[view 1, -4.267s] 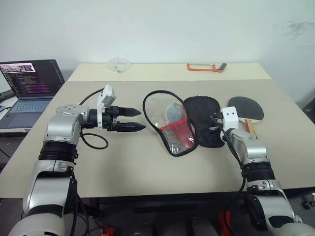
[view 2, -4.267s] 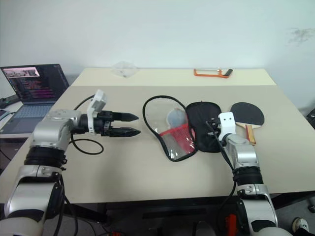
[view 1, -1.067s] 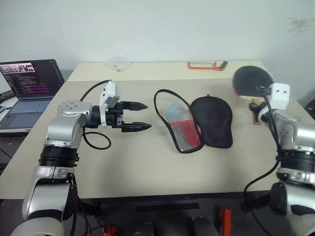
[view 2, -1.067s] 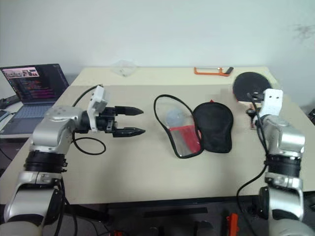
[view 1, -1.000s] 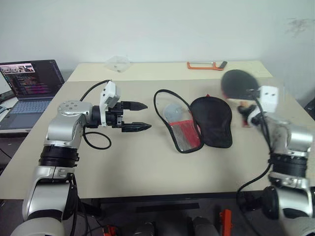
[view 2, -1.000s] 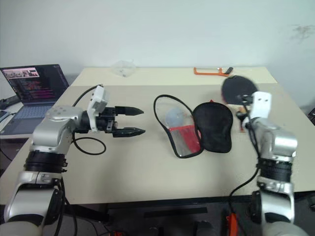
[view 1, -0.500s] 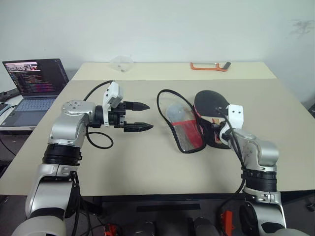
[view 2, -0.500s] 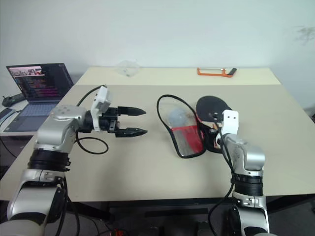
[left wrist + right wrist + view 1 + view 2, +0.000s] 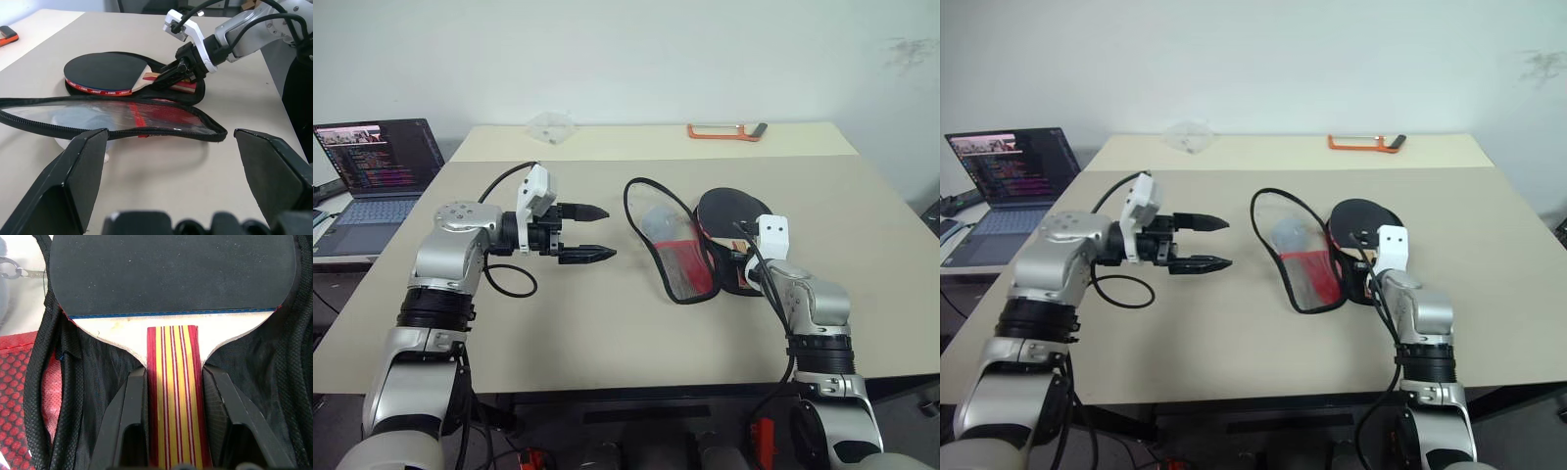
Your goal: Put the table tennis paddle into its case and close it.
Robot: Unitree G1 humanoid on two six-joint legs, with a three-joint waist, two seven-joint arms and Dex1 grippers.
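I have the round black rubber-faced table tennis paddle with its red-striped wooden handle (image 9: 172,396) poised just over the open half of the black fabric paddle-shaped case (image 9: 744,279), right of centre in the head view. The case lies unzipped on the beige table (image 9: 607,323), its clear-and-red mesh flap (image 9: 671,250) folded out toward the middle of the frame.

To do this step well, I judge I should line the blade up with the round end of the pouch and the handle with its narrow red end, lay it flat inside the zip line, and only then let go, so no edge of the rubber rides over the zipper and blocks closing.

My right gripper (image 9: 173,426) is clamped on the handle, one black finger on each side of the striped wood, jaws narrowed to its width. My left gripper (image 9: 587,233) hangs at centre left of the head view, well apart from the case, jaws spread wide and holding nothing; through them the left wrist view looks across the flap to the paddle.
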